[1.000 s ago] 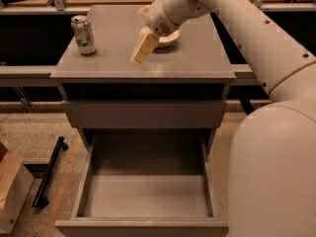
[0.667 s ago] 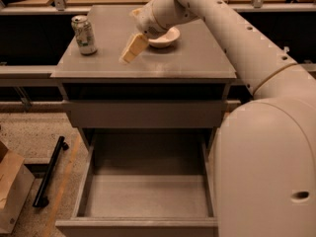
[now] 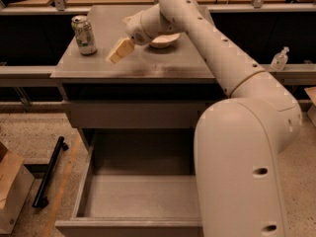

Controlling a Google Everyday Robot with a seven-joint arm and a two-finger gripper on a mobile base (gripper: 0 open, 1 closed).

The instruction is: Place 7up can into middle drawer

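I have the 7up can (image 3: 84,34) standing upright near the left edge of the bench (image 3: 148,67), with nothing touching it. Just to its right, and apart from it, the end effector (image 3: 120,51) hangs over the left half of the bench, angled down toward the front left corner; it is open. A white bowl (image 3: 167,40) sits behind the wrist toward the back edge. Under the front edge, below a closed drawer front, a drawer (image 3: 143,196) is pulled out.

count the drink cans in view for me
1. The 7up can stands upright at the front left of the cabinet top, apart from the claw, which hovers just to its right. The arm covers part of the surface, so another could be hidden.
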